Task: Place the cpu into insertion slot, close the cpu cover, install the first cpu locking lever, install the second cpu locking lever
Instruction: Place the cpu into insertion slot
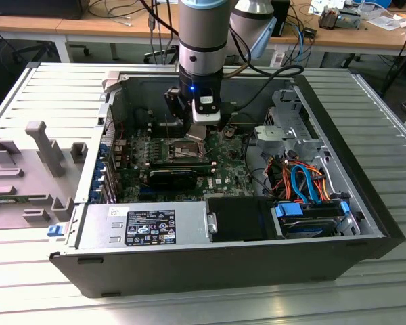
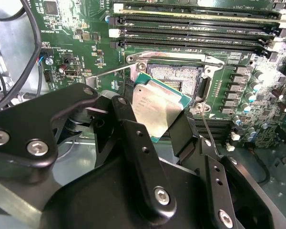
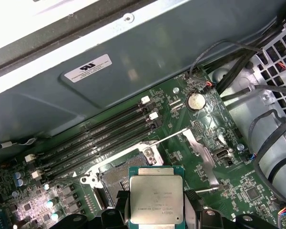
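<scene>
Hand (image 2: 155,119) clamped on cpu (image 3: 156,200), arm (image 1: 203,40) vertical, cpu tilted just above insertion slot (image 2: 174,76)

Ribbed metal table (image 1: 386,128) up front; wood desks (image 1: 47,27) w/ cables (image 1: 115,10) behind, room evenly lit.

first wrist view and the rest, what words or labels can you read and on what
White rectangular sticker on the grey metal case wall: print too small to read.
Small square silver-topped cpu: faint engraved lines, not legible.
Black-and-white label on the silver power supply box: symbols and print too small to read.
</scene>
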`<state>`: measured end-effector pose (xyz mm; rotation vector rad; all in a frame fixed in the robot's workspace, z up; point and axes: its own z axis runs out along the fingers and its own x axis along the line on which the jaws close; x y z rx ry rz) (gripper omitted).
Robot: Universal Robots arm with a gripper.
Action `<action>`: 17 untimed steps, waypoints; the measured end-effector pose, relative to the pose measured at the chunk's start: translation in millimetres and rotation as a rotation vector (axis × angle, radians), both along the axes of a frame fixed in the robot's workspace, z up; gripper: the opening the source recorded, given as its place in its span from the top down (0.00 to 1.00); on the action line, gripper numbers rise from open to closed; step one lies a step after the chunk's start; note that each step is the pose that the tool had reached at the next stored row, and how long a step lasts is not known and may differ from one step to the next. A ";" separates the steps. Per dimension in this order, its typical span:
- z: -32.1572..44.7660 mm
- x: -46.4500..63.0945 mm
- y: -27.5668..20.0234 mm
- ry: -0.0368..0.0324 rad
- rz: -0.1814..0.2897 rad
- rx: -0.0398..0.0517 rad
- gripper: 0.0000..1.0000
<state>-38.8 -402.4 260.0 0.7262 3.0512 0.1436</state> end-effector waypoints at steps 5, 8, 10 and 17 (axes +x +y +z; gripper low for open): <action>0.0 0.0 0.0 0.0000 -0.008 0.0000 0.46; 0.0 0.0 0.0 0.0000 -0.015 0.0000 0.46; 0.0 0.0 0.0 0.0000 -0.020 0.0000 0.46; 0.0 0.0 0.0 0.0000 -0.034 0.0000 0.46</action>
